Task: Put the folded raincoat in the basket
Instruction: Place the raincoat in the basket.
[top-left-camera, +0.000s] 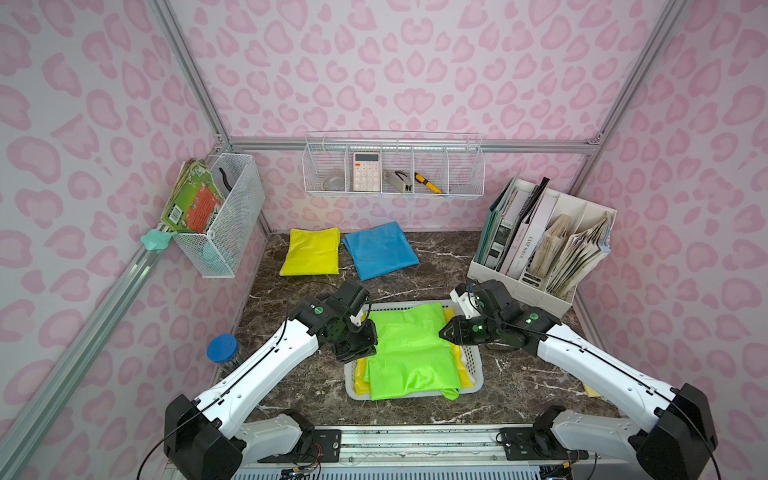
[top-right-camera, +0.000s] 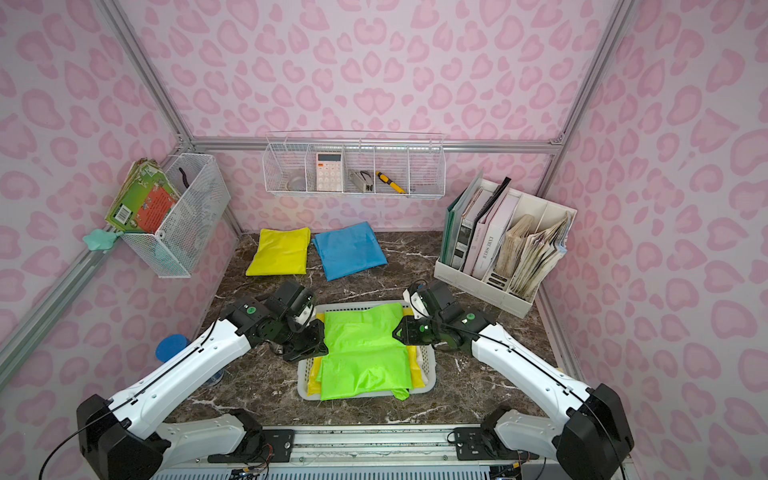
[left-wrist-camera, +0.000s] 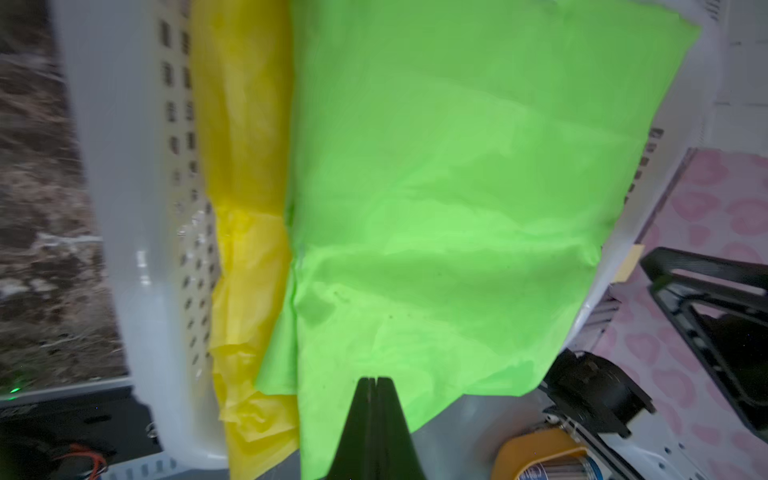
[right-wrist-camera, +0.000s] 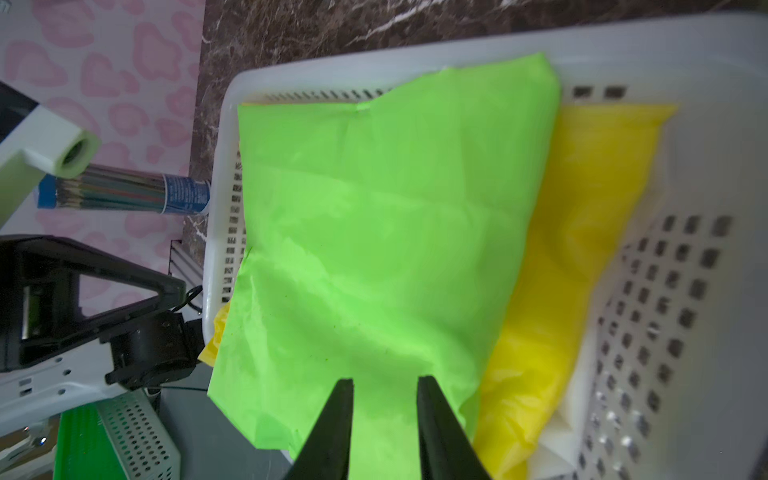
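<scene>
Left tool (left-wrist-camera: 376, 380) is closed, empty; right tool (right-wrist-camera: 384, 384), jaws slightly apart, hovers over the green raincoat (top-left-camera: 409, 349) in the basket (top-left-camera: 471, 357). A tool could snag its overhanging corner and drag it out.

From my station I see a dark marble worktop (top-left-camera: 436, 270) with white veins. Along its far edge lie two folded raincoats, flat and just beside each other: a yellow raincoat (top-left-camera: 311, 251) toward the far left corner and a blue raincoat (top-left-camera: 380, 249) next to it, set at an angle. A white file organiser (top-right-camera: 473, 284) stands in the far right corner. The low white basket (top-left-camera: 473, 361) sits in the middle, toward the near edge. By the left edge stands a jar (top-left-camera: 222, 349) with a blue lid, partly hidden from me. Near the right edge I make out a small pale yellow scrap (top-left-camera: 590, 390), too small to identify.
</scene>
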